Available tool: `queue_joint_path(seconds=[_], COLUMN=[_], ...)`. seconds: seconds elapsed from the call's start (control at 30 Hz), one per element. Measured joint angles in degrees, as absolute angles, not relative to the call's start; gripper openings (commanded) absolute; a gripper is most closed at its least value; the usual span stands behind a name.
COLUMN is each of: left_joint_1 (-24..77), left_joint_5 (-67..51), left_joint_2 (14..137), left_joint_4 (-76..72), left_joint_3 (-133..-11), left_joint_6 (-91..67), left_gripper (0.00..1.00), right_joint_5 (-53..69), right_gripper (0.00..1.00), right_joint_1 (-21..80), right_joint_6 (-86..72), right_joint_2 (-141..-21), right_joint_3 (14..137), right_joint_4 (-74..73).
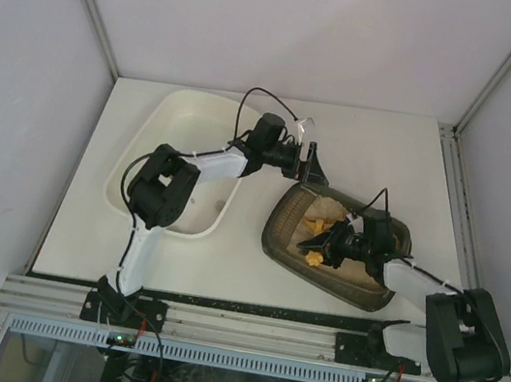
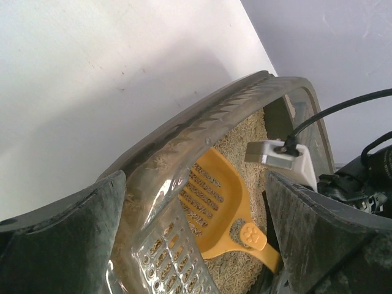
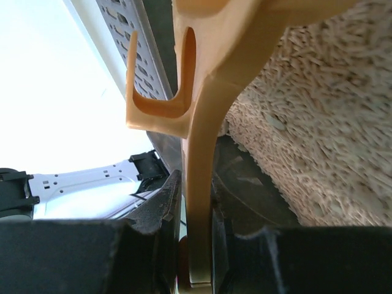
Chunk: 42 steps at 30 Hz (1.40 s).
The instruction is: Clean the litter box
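The litter box [image 1: 286,240] is a dark rounded tray with pale litter [image 1: 355,271], right of the table's centre. My right gripper [image 1: 333,244] reaches into it, shut on the handle of a yellow slotted scoop [image 1: 315,254]. The right wrist view shows that handle [image 3: 199,122] pinched between both fingers, with the gripper [image 3: 196,187] beside the litter [image 3: 318,122]. My left gripper [image 1: 311,164] hangs open at the box's far left rim. In its wrist view the gripper [image 2: 193,184] straddles the rim [image 2: 202,131] and a clear perforated plastic piece [image 2: 165,251], with the scoop [image 2: 223,202] lying on litter beyond.
A large white tub [image 1: 166,112] stands left of the litter box, under the left arm. Grey walls close the table at the back and both sides. The right wrist's cable and white camera mount [image 2: 278,156] hang over the box.
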<state>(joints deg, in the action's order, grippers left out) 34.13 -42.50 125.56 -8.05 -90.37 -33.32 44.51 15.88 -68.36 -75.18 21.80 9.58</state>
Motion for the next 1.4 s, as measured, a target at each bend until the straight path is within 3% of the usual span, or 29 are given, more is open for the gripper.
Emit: queue_joint_path(seconds=[0.5,0.93,1.13,1.4], left_joint_1=[34.0,34.0,34.0,34.0], left_joint_5=[-42.7,-42.7,-42.7,-42.9], left_joint_2=[125.1,125.1,125.1,124.9], left_joint_4=[-8.4,-8.4,-8.3,-7.4], left_joint_3=[-89.7,-89.7,-89.7,-89.7], left_joint_6=[-33.3,-33.4,-32.9,-30.9], left_gripper=[1.00,1.00,1.00,1.00], right_joint_5=[44.9,45.7,42.4,32.4], right_gripper=[0.00,0.00,0.00,0.00], right_joint_1=[8.7,14.3,17.9,22.1], right_joint_6=[-59.5,-65.1,-71.4,-88.7], right_joint_2=[-62.4,-74.0,-76.0,-71.3], right_joint_3=[22.1,30.7,31.5,15.2], right_joint_4=[-15.2,-17.3,-11.6,18.7])
